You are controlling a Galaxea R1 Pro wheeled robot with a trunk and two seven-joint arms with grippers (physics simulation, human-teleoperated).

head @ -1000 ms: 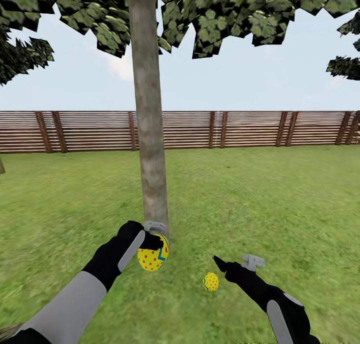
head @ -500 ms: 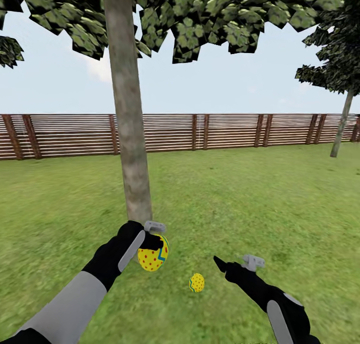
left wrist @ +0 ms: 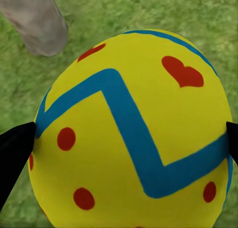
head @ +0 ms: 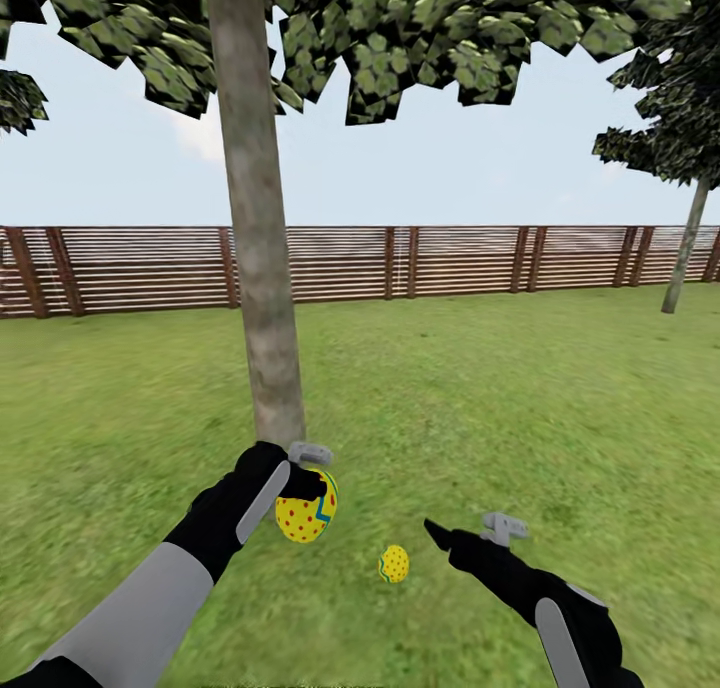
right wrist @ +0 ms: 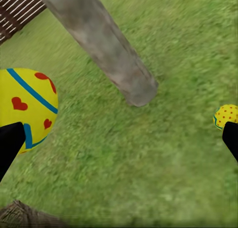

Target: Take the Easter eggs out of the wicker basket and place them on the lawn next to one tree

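Left gripper [head: 312, 471], arm reaching forward, clamps 1 striped egg [head: 307, 509] above the lawn [head: 520, 398]. Right gripper [head: 466, 530] hovers low, jaws spread wide and empty. 1 dotted egg [head: 394, 564] lies on grass near the tree [head: 262, 298].
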